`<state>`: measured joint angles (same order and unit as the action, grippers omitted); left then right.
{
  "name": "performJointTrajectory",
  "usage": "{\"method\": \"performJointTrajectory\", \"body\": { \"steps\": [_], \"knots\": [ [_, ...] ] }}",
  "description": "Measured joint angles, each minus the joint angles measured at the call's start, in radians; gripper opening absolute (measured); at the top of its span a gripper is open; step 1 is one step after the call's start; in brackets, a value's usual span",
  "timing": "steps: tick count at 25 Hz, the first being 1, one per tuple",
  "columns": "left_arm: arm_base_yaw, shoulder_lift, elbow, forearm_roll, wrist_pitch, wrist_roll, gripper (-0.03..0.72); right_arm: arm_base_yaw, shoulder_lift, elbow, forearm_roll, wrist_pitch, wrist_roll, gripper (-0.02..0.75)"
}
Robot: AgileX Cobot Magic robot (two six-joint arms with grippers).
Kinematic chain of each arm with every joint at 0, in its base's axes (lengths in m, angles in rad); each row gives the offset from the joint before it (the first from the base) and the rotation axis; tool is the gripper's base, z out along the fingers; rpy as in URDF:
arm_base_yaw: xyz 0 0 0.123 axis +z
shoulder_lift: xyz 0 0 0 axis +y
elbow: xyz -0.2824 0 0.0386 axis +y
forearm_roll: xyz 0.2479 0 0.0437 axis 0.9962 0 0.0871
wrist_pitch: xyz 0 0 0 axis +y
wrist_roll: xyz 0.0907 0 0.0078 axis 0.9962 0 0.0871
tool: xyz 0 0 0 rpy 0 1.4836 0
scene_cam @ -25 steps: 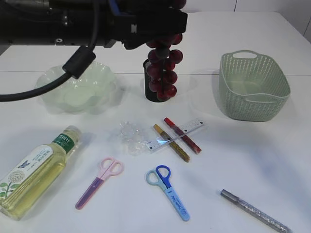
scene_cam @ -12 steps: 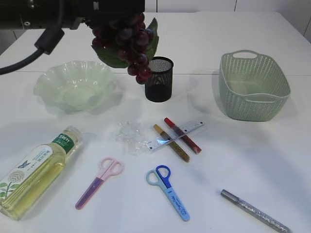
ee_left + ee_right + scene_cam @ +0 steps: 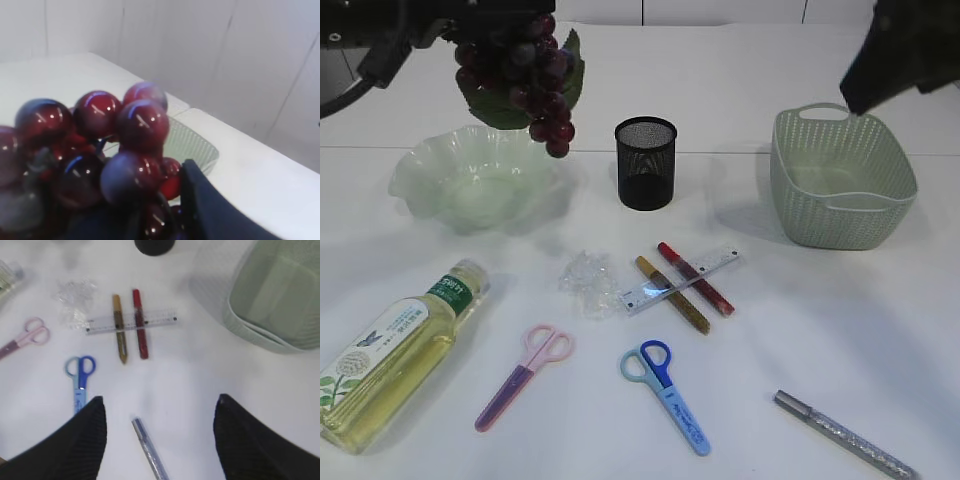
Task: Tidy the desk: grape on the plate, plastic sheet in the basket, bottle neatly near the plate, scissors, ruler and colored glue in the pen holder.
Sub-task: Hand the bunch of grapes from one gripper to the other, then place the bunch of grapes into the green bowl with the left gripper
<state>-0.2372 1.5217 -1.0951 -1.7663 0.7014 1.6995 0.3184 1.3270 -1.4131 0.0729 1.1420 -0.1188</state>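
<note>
Left pincer [image 3: 165,220] has carried the dark-red plastic grape bunch with green leaf [image 3: 520,65] leftward, off the black mesh pen holder [image 3: 646,162]; it now hangs clamped in that pincer above the right rim of the pale-green ruffled glass plate [image 3: 420,180], not touching. My read: first step is nearly done, only lower and release remain.

Desk [image 3: 820,330] items lie as they did a second ago: yellow oil bottle with green label [image 3: 390,350] on its side at far left, pink scissors [image 3: 525,375], crumpled clear plastic sheet [image 3: 588,282], blue scissors [image 3: 668,395], clear ruler [image 3: 682,280] under the gold [image 3: 672,293] and red [image 3: 696,278] glue pens, silver glitter pen [image 3: 845,435], sage woven basket [image 3: 840,180].

Right arm has newly entered top right of the exterior view (pincer itself partly visible there). Right wrist view shows right pincer [image 3: 159,437] spread wide, empty, high over the silver pen. Left wrist view shows grapes up close, with the basket beyond.
</note>
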Motion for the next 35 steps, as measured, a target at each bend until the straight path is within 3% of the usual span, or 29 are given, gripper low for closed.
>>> {"method": "performJointTrajectory", "body": {
  "steps": [9,17,25,35],
  "knots": [
    [0.055,0.0,-0.002,-0.012,-0.249,0.0,0.141,0.0,0.002,0.145,-0.04,-0.002,0.019,0.518],
    [0.108,0.008,-0.014,-0.02,-0.322,-0.002,0.141,0.0,0.006,0.152,-0.042,-0.011,0.02,0.514],
    [0.113,0.008,-0.022,-0.023,-0.425,-0.002,0.134,0.0,0.047,0.154,-0.024,-0.01,0.02,0.513],
    [0.149,0.166,-0.253,-0.033,-0.484,-0.002,0.132,0.0,0.097,0.154,-0.014,-0.064,0.02,0.512]
  ]
}}
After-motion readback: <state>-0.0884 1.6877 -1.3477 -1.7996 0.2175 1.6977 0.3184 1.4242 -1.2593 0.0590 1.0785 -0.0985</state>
